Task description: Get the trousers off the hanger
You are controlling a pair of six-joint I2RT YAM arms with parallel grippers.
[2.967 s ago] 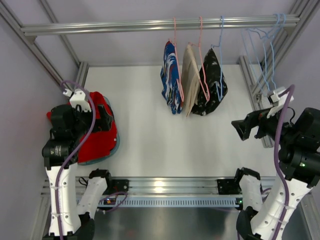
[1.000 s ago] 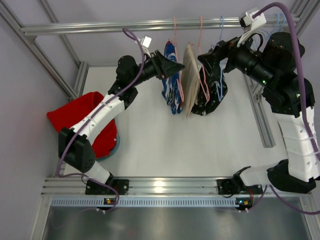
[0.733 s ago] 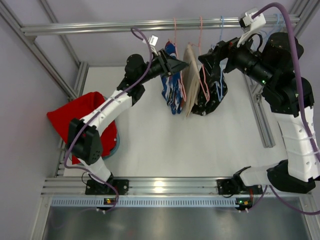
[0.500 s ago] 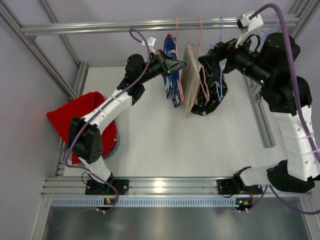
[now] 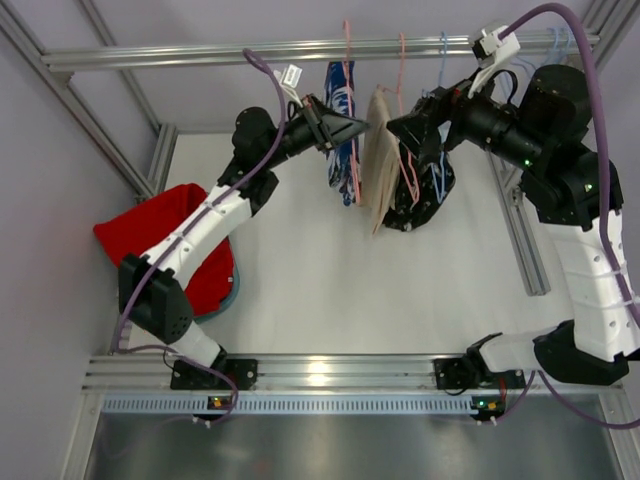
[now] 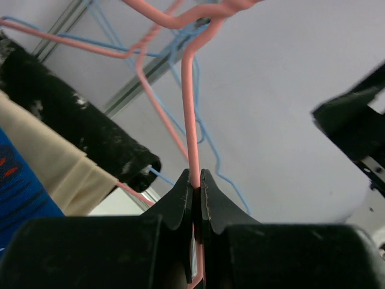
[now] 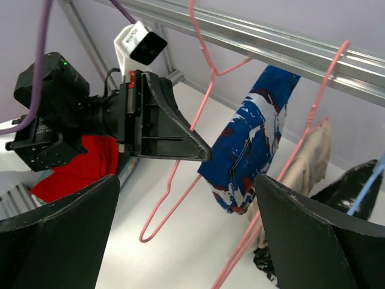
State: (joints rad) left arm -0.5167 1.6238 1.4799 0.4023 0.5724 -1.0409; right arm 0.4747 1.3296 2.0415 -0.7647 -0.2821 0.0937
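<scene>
The blue patterned trousers (image 5: 340, 105) (image 7: 255, 141) hang on a pink hanger (image 5: 352, 150) (image 7: 174, 174) from the top rail. My left gripper (image 5: 364, 127) (image 6: 196, 180) is shut on that hanger's wire, with its tip beside the blue cloth (image 6: 18, 195). The beige trousers (image 5: 378, 150) (image 7: 308, 155) (image 6: 60, 162) hang on a second pink hanger (image 5: 405, 150) just to the right. My right gripper (image 5: 398, 126) (image 7: 186, 180) stands open at the beige trousers' far side, facing the left gripper (image 7: 201, 153), with nothing between its fingers.
A black speckled garment (image 5: 425, 185) (image 7: 355, 183) hangs on a blue hanger at the right. Empty blue hangers (image 5: 530, 80) hang at the rail's (image 5: 200, 52) right end. A red cloth (image 5: 165, 240) lies on a blue-grey cloth at the left. Frame posts run along both sides.
My left gripper has gone from open beside the blue trousers to shut on the pink hanger wire. The hanger and blue trousers have swung up toward the rail. The right gripper has edged left.
</scene>
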